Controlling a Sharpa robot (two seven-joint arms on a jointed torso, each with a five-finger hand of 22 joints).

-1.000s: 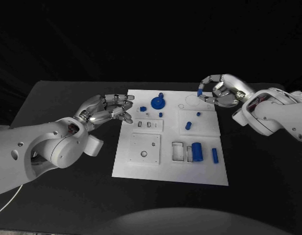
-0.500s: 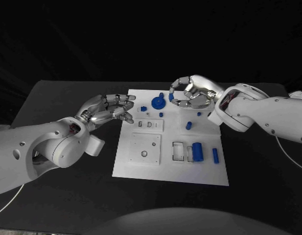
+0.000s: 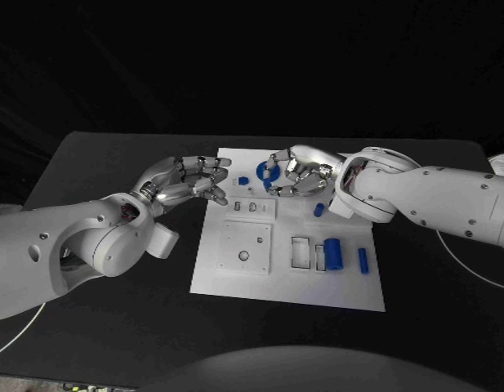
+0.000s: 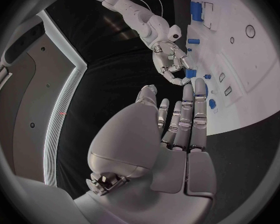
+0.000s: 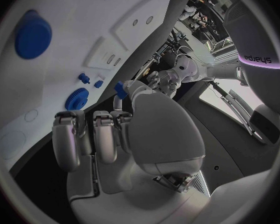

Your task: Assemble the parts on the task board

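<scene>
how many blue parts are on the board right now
6: a gear by the right hand, two small pieces beside it, a peg mid-board, a thick cylinder and slim bar nearer the robot. The right hand seems to pinch a seventh part; more may be hidden.

Matt white task board (image 3: 240, 278), glossy blue plastic parts (image 3: 334, 254), matt black table (image 3: 110, 327).

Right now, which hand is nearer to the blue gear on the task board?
Right. The right hand hovers directly over the blue gear; the left hand waits off the task board's left edge.
</scene>
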